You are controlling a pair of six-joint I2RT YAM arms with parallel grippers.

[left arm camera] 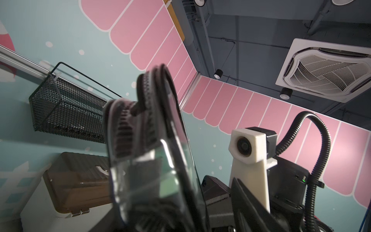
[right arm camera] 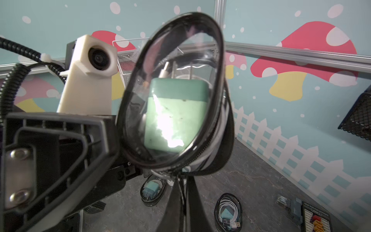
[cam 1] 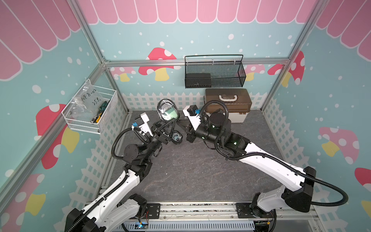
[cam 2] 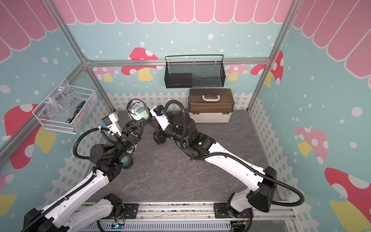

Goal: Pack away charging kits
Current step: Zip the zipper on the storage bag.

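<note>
The clear pouch (right arm camera: 180, 56) is glossy see-through plastic, creased and catching glare, rimmed by a black toothed zip. Inside it, the teal-green plug adapter (right arm camera: 174, 114) is smooth plastic with a soft sheen. The tabletop (cam 1: 190, 176) is a matt dark grey sheet veined like stone. The black basket (cam 1: 220, 74) is matt metal mesh, the white basket (cam 1: 84, 124) painted wire mesh, the box lid (cam 1: 241, 102) translucent brown plastic

A clear zip pouch (left arm camera: 152, 160) fills the view — mesh basket (left arm camera: 66, 112) behind
</note>
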